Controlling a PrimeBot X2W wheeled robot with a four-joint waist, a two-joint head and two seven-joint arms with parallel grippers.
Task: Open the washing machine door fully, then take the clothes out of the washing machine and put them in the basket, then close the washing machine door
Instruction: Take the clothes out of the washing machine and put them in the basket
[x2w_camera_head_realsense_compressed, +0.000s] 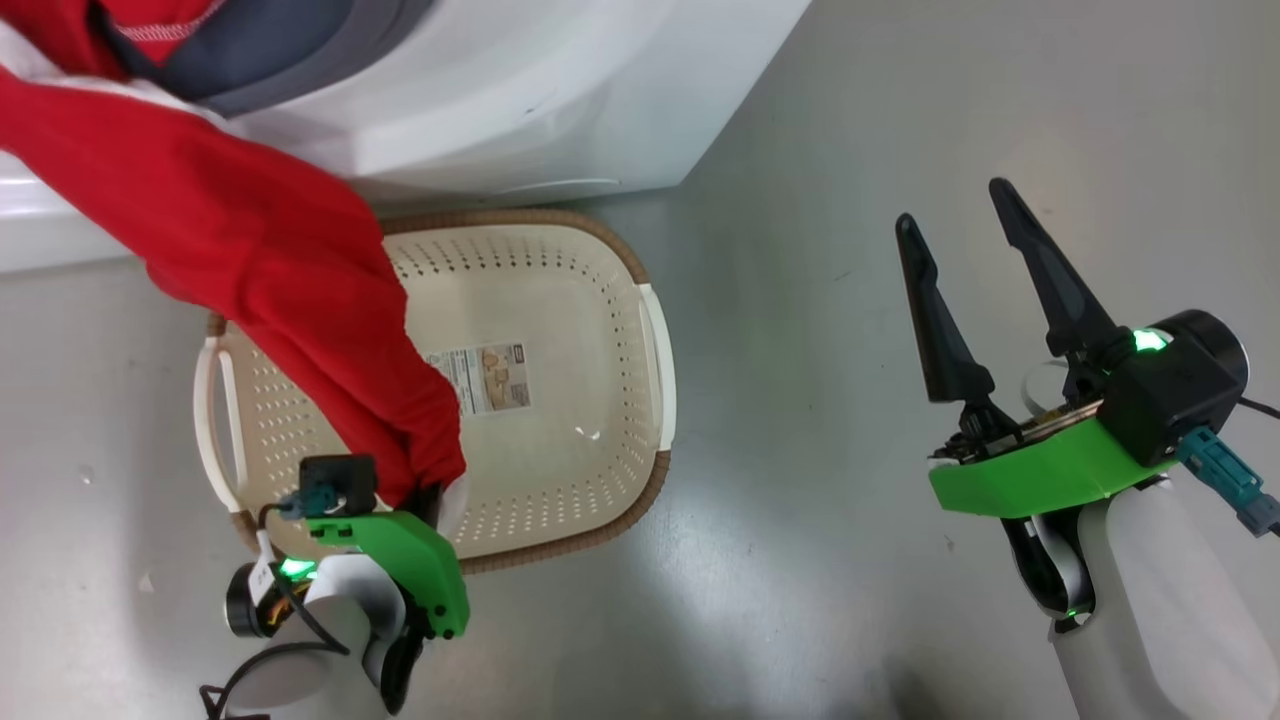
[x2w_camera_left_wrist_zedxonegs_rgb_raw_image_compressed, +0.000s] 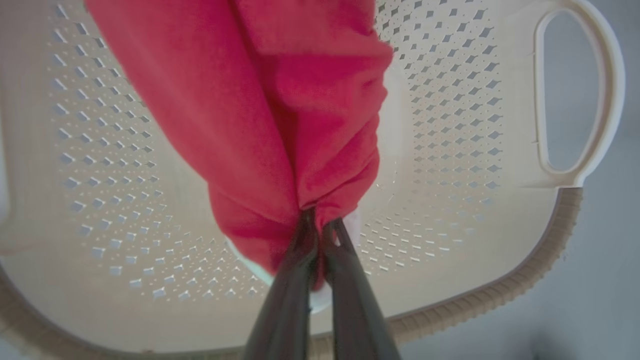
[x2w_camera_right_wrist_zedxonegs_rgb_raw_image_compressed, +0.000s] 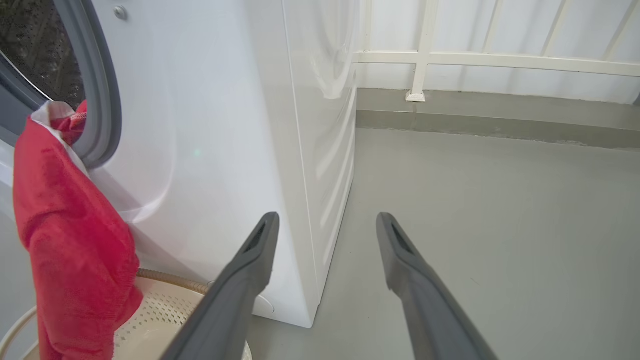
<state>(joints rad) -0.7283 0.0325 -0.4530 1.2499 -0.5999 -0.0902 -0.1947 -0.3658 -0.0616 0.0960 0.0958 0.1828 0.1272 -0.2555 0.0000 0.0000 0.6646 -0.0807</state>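
1 red garment (x2w_camera_head_realsense_compressed: 250, 250) is in hand: left fingers (x2w_camera_left_wrist_zedxonegs_rgb_raw_image_compressed: 285, 300) pinched shut on its end, low over the basket (x2w_camera_head_realsense_compressed: 658, 360), which sits on the floor just in front of the washing machine (x2w_camera_head_realsense_compressed: 520, 90). Its far end hangs from the drum mouth.

And next?

Probably drag that end free, then let go over the basket. Right fingers (x2w_camera_head_realsense_compressed: 940, 320) stand wide and empty, well to the right.

Anything unclear?

Drum is cut off; what remains inside I cannot tell.

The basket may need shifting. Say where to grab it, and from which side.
Take the white side handle of the basket from the robot's right, with the open right gripper: a thin loop with a finger slot, facing that gripper. The left gripper is shut on the red garment.
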